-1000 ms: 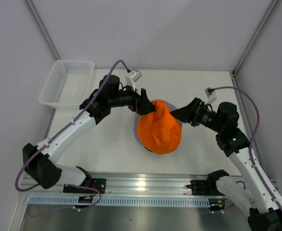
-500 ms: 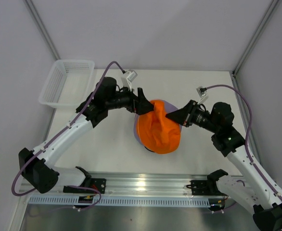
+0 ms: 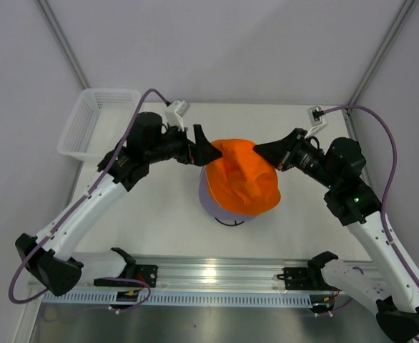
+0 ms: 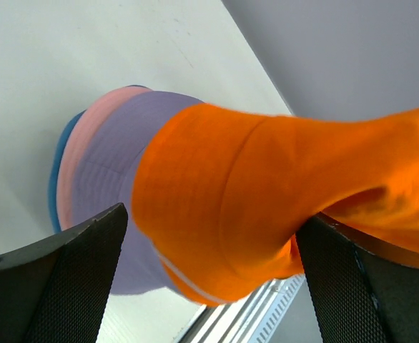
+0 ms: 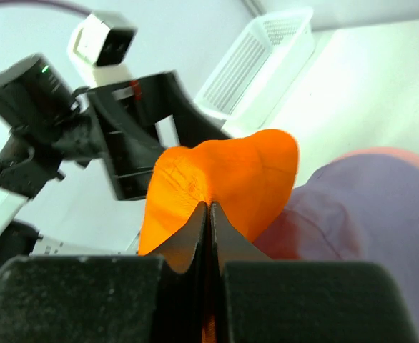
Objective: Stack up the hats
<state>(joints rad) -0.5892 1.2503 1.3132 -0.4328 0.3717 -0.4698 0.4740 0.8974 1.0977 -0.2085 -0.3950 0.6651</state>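
Note:
My right gripper (image 3: 267,153) (image 5: 208,209) is shut on a pinch of the orange hat (image 3: 242,179) (image 5: 227,168) and holds its right side up over the pile. Under the orange hat sit the lavender hat (image 3: 211,201) (image 4: 113,207) (image 5: 370,207), the pink hat (image 4: 88,128) and the blue hat (image 4: 55,182), nested one on another. My left gripper (image 3: 209,153) (image 4: 213,218) stands open at the pile's back left. Orange fabric bulges between its fingers (image 4: 59,279) and rests against the right one.
A white mesh basket (image 3: 99,123) (image 5: 263,61) stands at the back left corner. A thin black wire (image 3: 227,223) shows under the pile's near edge. The aluminium rail (image 3: 217,275) with both arm bases runs along the near edge.
My right gripper closed on the orange hat and drew it up. My left gripper stayed open and backed off a little to the left.

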